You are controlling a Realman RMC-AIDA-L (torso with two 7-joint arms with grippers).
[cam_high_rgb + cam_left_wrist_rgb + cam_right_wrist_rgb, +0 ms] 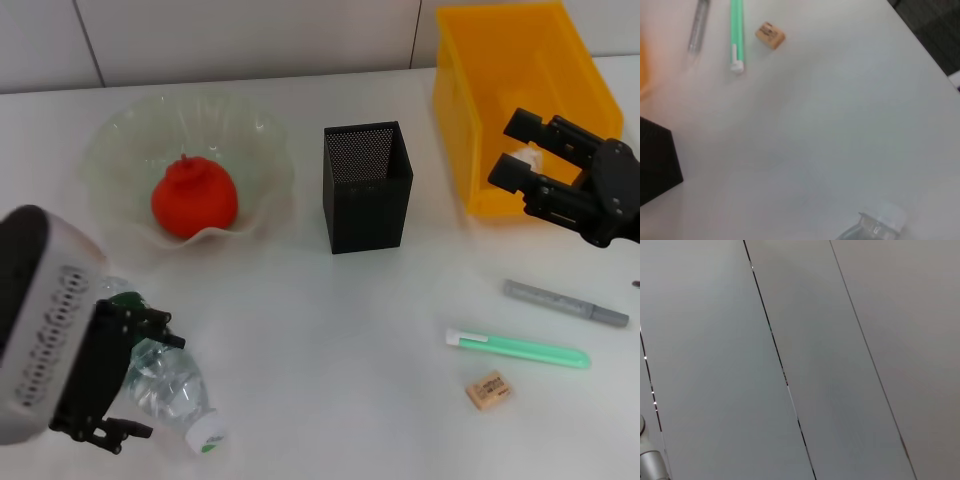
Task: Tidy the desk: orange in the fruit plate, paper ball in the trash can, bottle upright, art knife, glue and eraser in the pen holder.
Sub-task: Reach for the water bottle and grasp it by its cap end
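The left gripper (135, 375) is open above the bottle (170, 390), which lies on its side at the near edge of the desk (330, 340). The right gripper (527, 152) hangs wide open over the trash can (480, 80), paper ball (527, 160) lying in the can. The orange (194, 197) sits in the fruit plate (120, 140); the eraser (489, 389) lies apart from the pen holder (366, 187).

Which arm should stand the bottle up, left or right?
Left, probably. The left claw is open above the lying bottle at the desk's near-left corner. The right claw is far across, open in front of the trash can, with something white in the can behind its fingers.
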